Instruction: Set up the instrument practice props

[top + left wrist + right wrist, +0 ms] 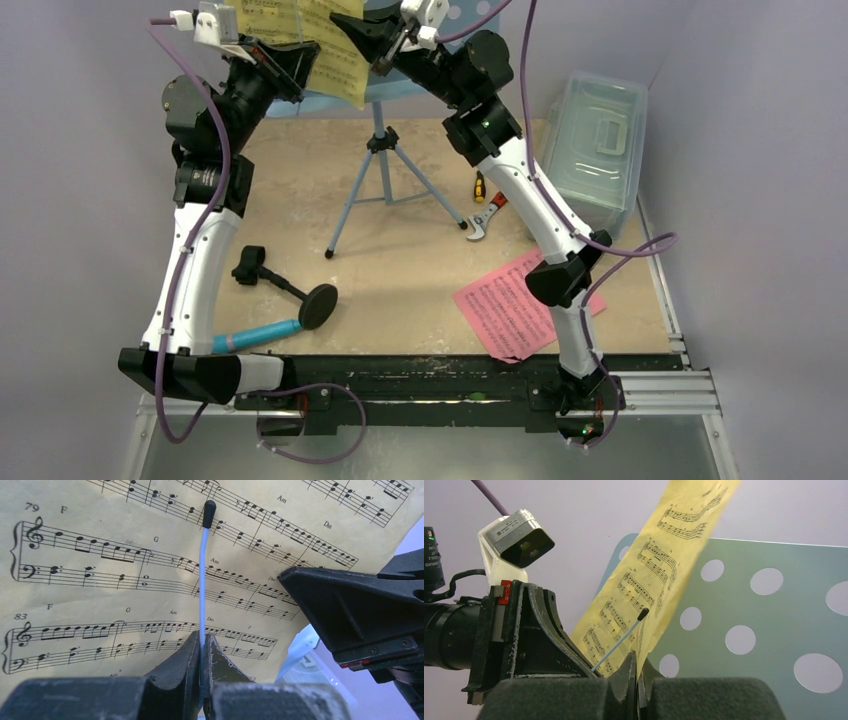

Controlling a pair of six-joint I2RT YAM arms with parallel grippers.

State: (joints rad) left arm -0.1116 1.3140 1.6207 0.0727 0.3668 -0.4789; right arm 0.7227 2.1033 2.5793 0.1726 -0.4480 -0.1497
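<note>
The light blue music stand (pixel 379 140) stands on its tripod at the back of the table; its perforated desk (pixel 784 625) fills the right wrist view. A yellow sheet-music page (pixel 335 55) is held up against the desk. My left gripper (pixel 201 641) is shut on the stand's thin page-holder wire (pixel 201 580), which lies across the yellow page (pixel 100 580). My right gripper (pixel 638 661) is shut on the right edge of the yellow page (pixel 649 575). A pink page (pixel 515 305), the cyan microphone (pixel 255 335) and the black mic stand (pixel 290 288) lie on the table.
A screwdriver and a red-handled wrench (pixel 485 210) lie right of the tripod legs. A clear lidded box (pixel 597 150) stands at the back right. The two grippers (pixel 335 55) sit close together at the stand's desk. Purple walls surround the table.
</note>
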